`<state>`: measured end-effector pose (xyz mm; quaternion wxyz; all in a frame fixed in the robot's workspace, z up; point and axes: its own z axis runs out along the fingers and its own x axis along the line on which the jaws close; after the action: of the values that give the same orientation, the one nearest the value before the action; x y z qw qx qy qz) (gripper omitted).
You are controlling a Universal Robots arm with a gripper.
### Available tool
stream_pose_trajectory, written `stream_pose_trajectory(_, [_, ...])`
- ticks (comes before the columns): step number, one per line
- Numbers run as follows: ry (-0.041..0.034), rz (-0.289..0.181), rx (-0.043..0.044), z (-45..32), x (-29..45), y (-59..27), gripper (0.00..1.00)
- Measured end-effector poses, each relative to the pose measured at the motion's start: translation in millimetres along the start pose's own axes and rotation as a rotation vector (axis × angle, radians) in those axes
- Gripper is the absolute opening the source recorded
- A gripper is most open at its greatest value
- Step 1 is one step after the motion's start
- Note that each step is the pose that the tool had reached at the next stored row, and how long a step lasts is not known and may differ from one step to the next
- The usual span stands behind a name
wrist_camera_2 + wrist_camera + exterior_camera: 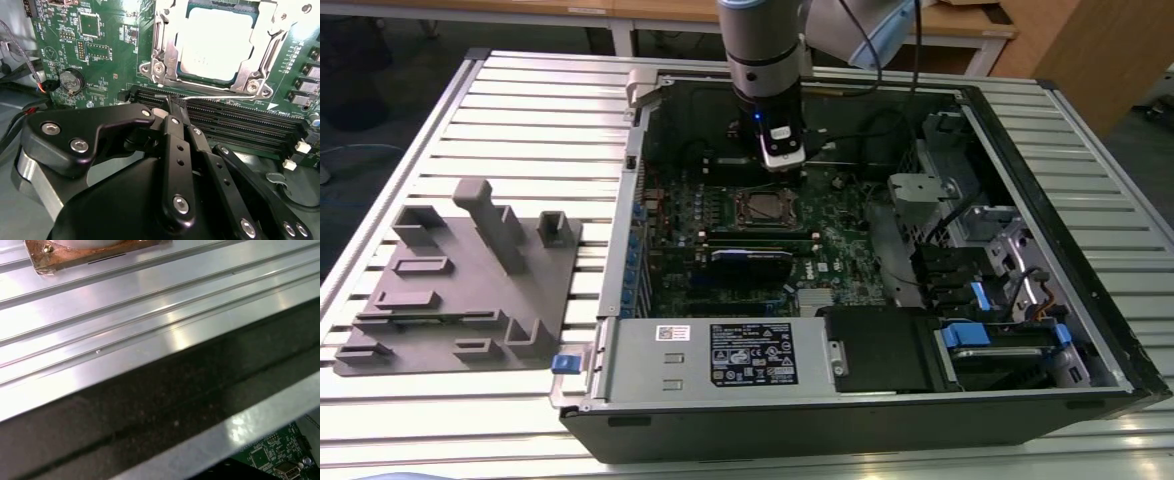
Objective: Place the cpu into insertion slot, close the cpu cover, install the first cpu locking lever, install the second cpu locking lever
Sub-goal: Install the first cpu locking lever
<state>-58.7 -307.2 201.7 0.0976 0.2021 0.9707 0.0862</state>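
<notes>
On the exterior view's left, a grey plastic fixture block (460,285) with upright posts and shallow recesses lies on the slatted aluminium table (534,110), just beside the open computer case (854,300). Inside the case the green motherboard (720,240) lies flat, and near its middle sits the insertion slot (761,207), a small square socket with a silvery rim. The arm (761,50) comes straight down from above, and the gripper (782,160) hangs just above the board at the far edge of the socket. Further toward the exterior view's right stand the metal drive cage (927,195) and bays with blue tabs (981,335), while a silver-grey power supply with a label (754,352) fills the near side of the case.

In the second wrist view a round coin battery (70,80) sits on the board well apart from the socket. The black fingers (172,150) are pressed together with no gap between them, their tips at a thin wire locking lever (220,97) that runs along the socket's edge above the long black memory slots (235,125); whether they actually pinch the wire I cannot tell. Past them the cpu (217,42) lies seated in the insertion slot (160,70), its pale metal top showing through the cut-out of the cpu cover (252,67), which lies flat over it
</notes>
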Motion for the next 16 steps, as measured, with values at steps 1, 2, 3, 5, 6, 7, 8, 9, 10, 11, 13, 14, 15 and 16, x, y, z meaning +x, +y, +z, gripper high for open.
stream_pose_trajectory(1, [0.0003, 0.000, -0.0006, 0.1, 0.0, 0.1, 0.11])
stream_pose_trajectory(2, [0.0004, 0.000, -0.0011, 0.1, 0.0, 0.1, 0.11])
stream_pose_trajectory(3, [0.0003, 0.000, -0.0012, 0.1, 0.0, 0.1, 0.11])
stream_pose_trajectory(5, [0.0004, 0.000, -0.0013, 0.1, 0.0, -0.1, 0.11])
stream_pose_trajectory(6, [0.0004, 0.000, -0.0012, 0.1, -0.1, -0.3, 0.11])
stream_pose_trajectory(7, [0.0004, 0.000, -0.0011, 0.1, -0.2, -0.4, 0.11])
stream_pose_trajectory(8, [0.0005, 0.000, -0.0010, 0.0, -0.3, -0.7, 0.11])
stream_pose_trajectory(9, [0.0005, 0.000, -0.0010, 0.0, -0.4, -1.0, 0.11])
stream_pose_trajectory(10, [0.0004, 0.000, -0.0011, 0.1, -0.5, -1.3, 0.11])
stream_pose_trajectory(11, [0.0003, 0.000, -0.0011, 0.2, -0.6, -1.5, 0.11])
stream_pose_trajectory(13, [0.0000, 0.000, -0.0003, 0.5, -0.7, -2.0, 0.11])
stream_pose_trajectory(14, [0.0000, 0.000, 0.0001, 1.0, -0.7, -2.3, 0.11])
stream_pose_trajectory(15, [-0.0001, 0.000, 0.0002, 1.8, -0.7, -2.6, 0.11])
stream_pose_trajectory(16, [-0.0001, 0.000, 0.0002, 2.7, -0.6, -2.9, 0.11])
